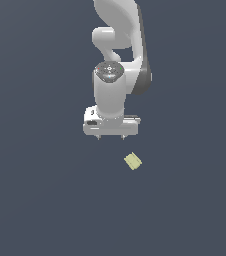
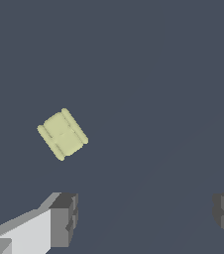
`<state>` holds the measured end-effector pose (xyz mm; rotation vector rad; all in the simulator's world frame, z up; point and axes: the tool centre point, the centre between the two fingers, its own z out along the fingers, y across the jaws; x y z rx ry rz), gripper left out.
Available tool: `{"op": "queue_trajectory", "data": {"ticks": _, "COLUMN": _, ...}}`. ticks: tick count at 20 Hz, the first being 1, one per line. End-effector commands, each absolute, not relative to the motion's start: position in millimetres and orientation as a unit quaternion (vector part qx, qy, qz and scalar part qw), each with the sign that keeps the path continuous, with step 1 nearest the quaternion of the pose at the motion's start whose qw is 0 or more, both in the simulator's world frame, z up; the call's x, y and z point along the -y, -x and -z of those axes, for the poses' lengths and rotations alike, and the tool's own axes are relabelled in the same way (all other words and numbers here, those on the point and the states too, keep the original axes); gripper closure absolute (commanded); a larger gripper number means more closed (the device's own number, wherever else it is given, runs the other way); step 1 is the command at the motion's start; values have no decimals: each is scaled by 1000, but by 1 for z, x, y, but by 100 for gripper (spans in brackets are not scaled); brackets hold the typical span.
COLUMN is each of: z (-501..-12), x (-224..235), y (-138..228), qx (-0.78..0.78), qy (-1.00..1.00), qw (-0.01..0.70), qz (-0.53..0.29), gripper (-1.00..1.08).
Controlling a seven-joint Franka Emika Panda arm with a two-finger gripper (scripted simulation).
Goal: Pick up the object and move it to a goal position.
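Gripper (image 1: 110,137) hangs above the floor (image 1: 35,200) with fingers (image 2: 64,218) spread wide, gripping nothing; block (image 1: 132,161) lies tilted nearby, untouched.

We take the block (image 1: 132,161) as our landmark. Around it on every side we see only bare dark floor (image 1: 45,200), so a hand could reach it from any direction along the surface. Nothing rests on top of it, and the room straight above it is open. The only bulk nearby is our own gripper (image 1: 110,137), hanging above the floor and offset from the block toward the exterior view's left, apart from it. In the wrist view our fingers (image 2: 64,218) stand wide, the gap between them unobstructed, and the block lies outside that gap, touching neither finger.
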<state>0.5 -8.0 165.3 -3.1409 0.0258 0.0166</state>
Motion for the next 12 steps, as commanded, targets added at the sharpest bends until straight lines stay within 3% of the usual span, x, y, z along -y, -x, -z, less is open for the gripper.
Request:
{"op": "queue_trajectory", "data": {"ticks": 1, "z": -165, "x": 8, "y": -1, "qx": -8, "qy": 1000, "qw": 0, "qz": -5, "gripper": -92}}
{"op": "queue_trajectory", "data": {"ticks": 12, "z": -158, "x": -5, "y": 2, "qx": -14, "qy": 1000, "qw": 2, "qz": -18, "gripper": -92}}
